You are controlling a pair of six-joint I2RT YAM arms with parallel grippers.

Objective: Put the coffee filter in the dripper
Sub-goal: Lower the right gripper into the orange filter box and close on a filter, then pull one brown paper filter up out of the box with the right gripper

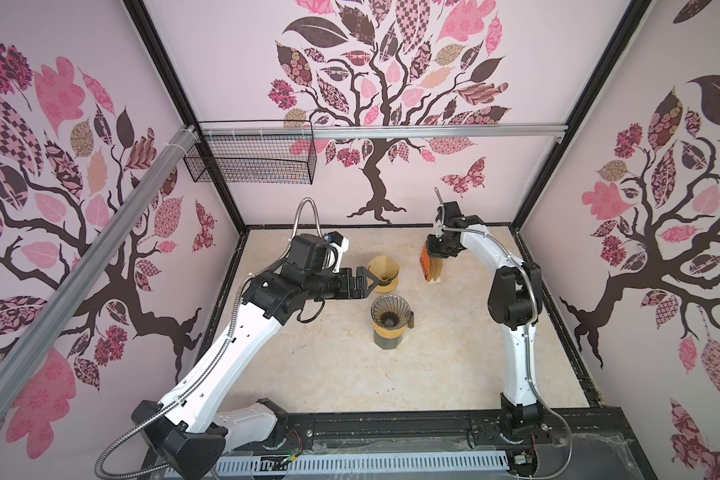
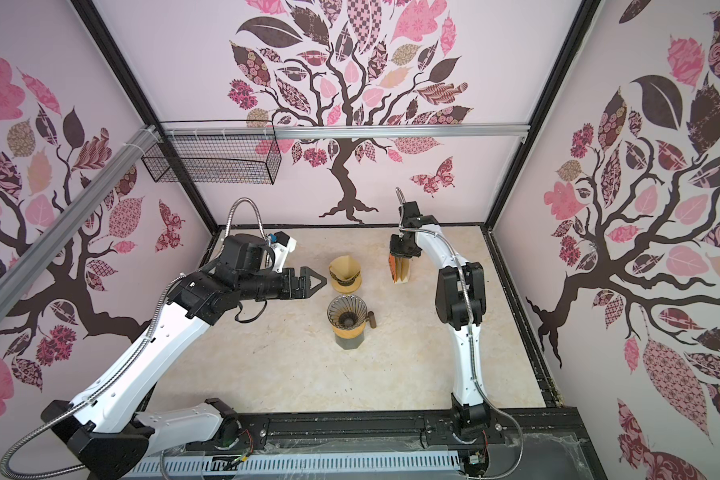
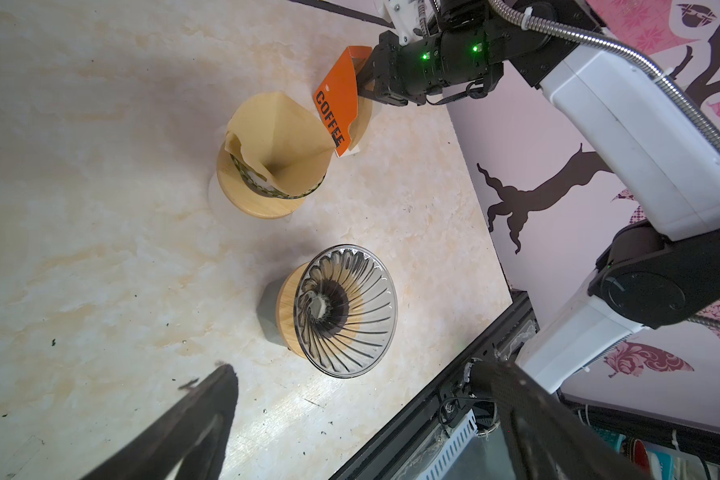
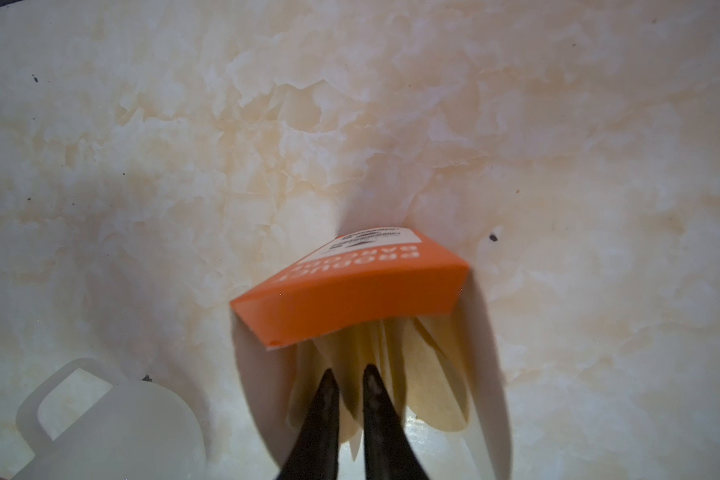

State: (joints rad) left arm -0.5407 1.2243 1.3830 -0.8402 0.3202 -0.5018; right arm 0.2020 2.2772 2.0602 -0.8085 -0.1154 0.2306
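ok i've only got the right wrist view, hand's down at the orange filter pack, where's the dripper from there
Observer: The glass dripper stands mid-table, nearer the robot's base than the filter pack.
Operator: anything in it
Observer: No paper. The left wrist view shows its ribbed glass bare.
Operator: where's the left hand
Observer: The left hand is open, beside a wooden-based holder that has a paper filter seated in it, just behind the glass one.
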